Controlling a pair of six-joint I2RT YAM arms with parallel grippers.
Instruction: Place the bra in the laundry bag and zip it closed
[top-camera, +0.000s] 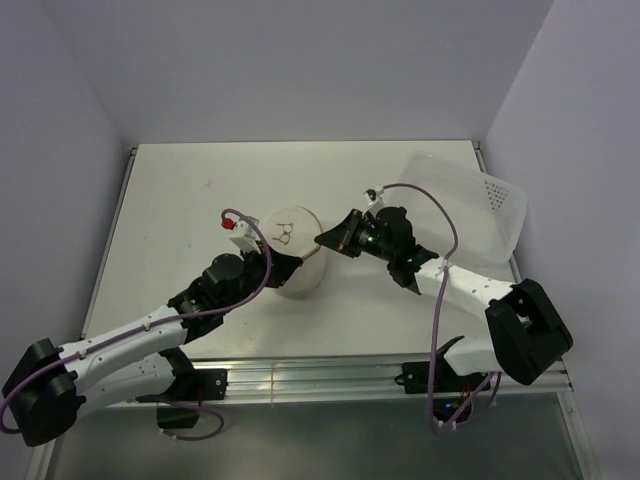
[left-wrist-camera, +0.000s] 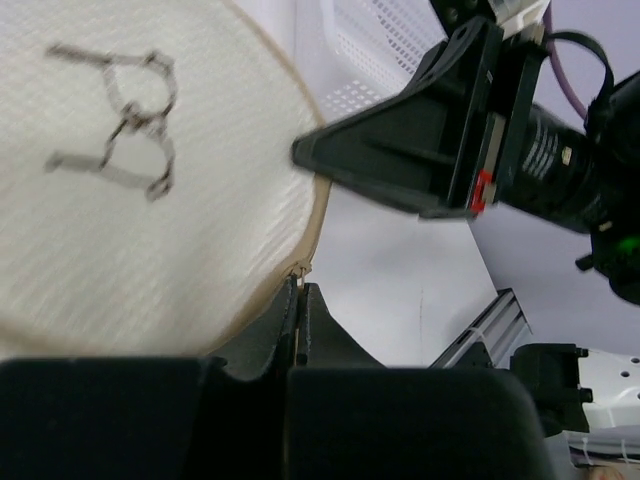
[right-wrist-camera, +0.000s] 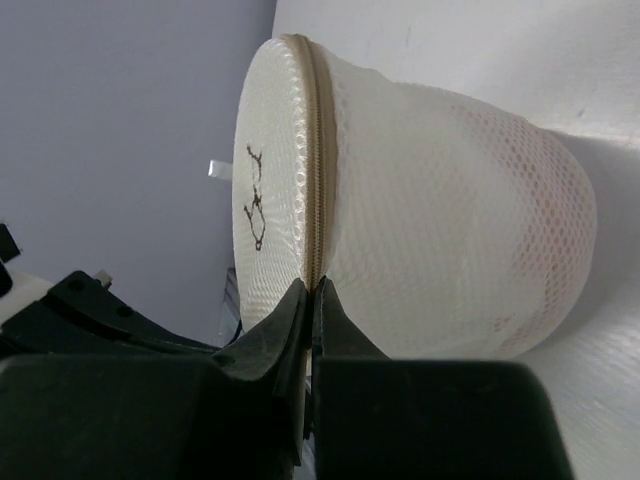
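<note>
The laundry bag, a whitish mesh cylinder, stands mid-table with its round lid and dark bra outline facing up. The lid lies flat on the rim, and the tan zip runs along it. My left gripper is at the bag's near-left rim. In the left wrist view it is shut on the small zip pull. My right gripper is at the right rim, shut on the zip seam. The bra is hidden; only a faint pinkish tint shows through the mesh.
A larger clear perforated plastic bin lies tilted at the back right, behind the right arm. It also shows in the left wrist view. The aluminium rail runs along the table's near edge.
</note>
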